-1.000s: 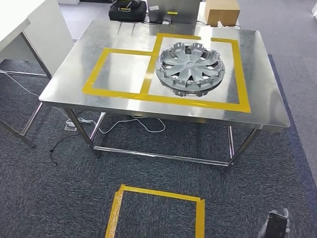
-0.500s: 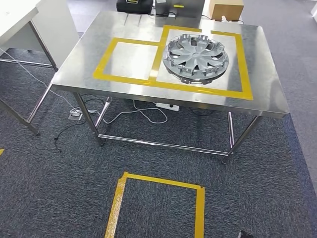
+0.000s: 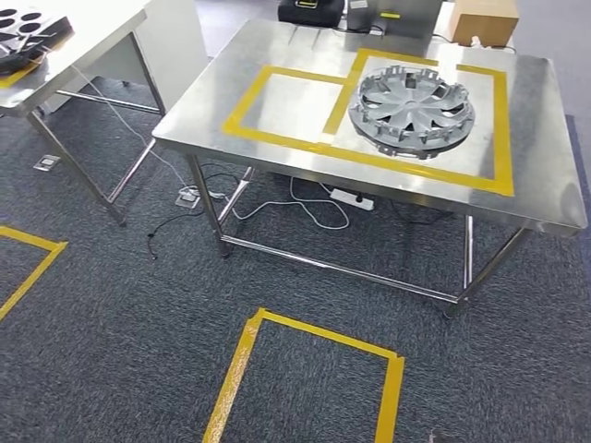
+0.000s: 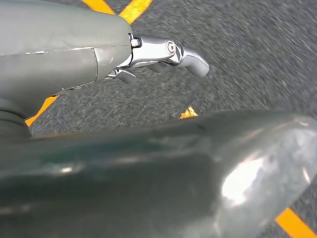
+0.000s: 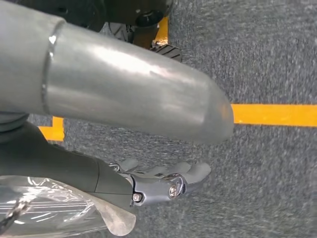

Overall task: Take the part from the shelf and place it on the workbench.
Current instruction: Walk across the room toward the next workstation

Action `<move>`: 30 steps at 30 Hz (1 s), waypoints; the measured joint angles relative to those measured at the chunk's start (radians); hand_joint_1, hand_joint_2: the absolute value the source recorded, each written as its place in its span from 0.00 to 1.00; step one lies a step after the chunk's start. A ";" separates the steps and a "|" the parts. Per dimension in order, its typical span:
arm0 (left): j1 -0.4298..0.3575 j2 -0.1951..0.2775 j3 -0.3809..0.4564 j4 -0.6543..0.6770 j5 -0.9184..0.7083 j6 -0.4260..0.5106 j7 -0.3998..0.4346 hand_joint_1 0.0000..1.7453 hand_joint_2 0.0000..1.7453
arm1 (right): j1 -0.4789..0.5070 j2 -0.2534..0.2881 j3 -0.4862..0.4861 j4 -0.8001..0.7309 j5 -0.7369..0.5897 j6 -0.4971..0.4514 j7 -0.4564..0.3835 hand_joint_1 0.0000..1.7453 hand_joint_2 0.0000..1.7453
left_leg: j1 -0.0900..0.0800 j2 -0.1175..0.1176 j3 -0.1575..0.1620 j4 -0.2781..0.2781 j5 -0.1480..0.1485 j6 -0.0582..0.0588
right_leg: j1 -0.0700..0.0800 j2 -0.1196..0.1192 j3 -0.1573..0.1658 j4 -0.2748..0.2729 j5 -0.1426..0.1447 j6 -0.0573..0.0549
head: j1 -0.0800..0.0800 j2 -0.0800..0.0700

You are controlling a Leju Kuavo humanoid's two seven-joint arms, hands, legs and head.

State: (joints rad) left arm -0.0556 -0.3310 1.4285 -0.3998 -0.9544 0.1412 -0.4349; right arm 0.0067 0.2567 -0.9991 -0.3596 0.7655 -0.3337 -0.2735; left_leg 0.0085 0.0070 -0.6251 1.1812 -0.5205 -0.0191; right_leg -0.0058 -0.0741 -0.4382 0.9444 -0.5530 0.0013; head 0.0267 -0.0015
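Observation:
A silver wheel cover [image 3: 416,113] lies on the steel workbench [image 3: 544,175], inside the right one of two yellow-taped rectangles. The left rectangle [image 3: 289,101] is bare. In the left wrist view my left hand [image 4: 164,54] hangs over the grey carpet with its fingers stretched out and nothing in them. In the right wrist view my right hand [image 5: 164,181] also hangs over the carpet, fingers extended and holding nothing, beside a yellow tape line [image 5: 273,115].
A yellow tape square [image 3: 244,369] marks the carpet in front of the workbench. A second table [image 3: 83,46] stands at the left with a black tray [image 3: 28,37] on it. A cardboard box [image 3: 484,20] and a black case [image 3: 310,11] sit behind the bench. A power strip [image 3: 352,197] and cables lie under it.
The camera has turned left: the workbench and floor square slid to the right of the picture and the second table came into view. My right hand left the picture's lower right corner.

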 joint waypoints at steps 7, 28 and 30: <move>0.000 0.000 -0.002 0.001 0.000 0.000 0.001 0.00 0.00 | -0.012 -0.003 0.001 0.012 0.007 0.001 0.000 0.00 0.00 | -0.012 0.043 0.079 -0.171 0.028 0.042 | 0.008 -0.040 0.004 0.020 -0.025 0.034 | 0.004 0.000; -0.005 0.003 -0.017 0.009 0.014 0.001 -0.006 0.00 0.00 | -0.011 -0.022 0.005 0.053 0.093 0.010 0.016 0.00 0.00 | -0.004 -0.020 -0.073 0.104 -0.081 0.002 | -0.003 0.039 -0.058 0.024 0.035 -0.003 | 0.001 0.000; -0.003 0.003 -0.017 0.011 0.015 0.003 -0.006 0.00 0.00 | -0.013 -0.023 0.005 0.054 0.094 0.012 0.017 0.00 0.00 | 0.000 -0.010 -0.037 0.049 -0.040 -0.001 | -0.003 0.011 -0.057 0.025 0.032 -0.001 | 0.001 0.000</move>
State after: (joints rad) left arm -0.0583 -0.3281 1.4115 -0.3889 -0.9393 0.1446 -0.4406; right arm -0.0061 0.2342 -0.9937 -0.3053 0.8593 -0.3222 -0.2562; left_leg 0.0089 -0.0026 -0.6620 1.2297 -0.5603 -0.0199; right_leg -0.0086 -0.0626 -0.4948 0.9693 -0.5207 0.0006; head 0.0275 -0.0015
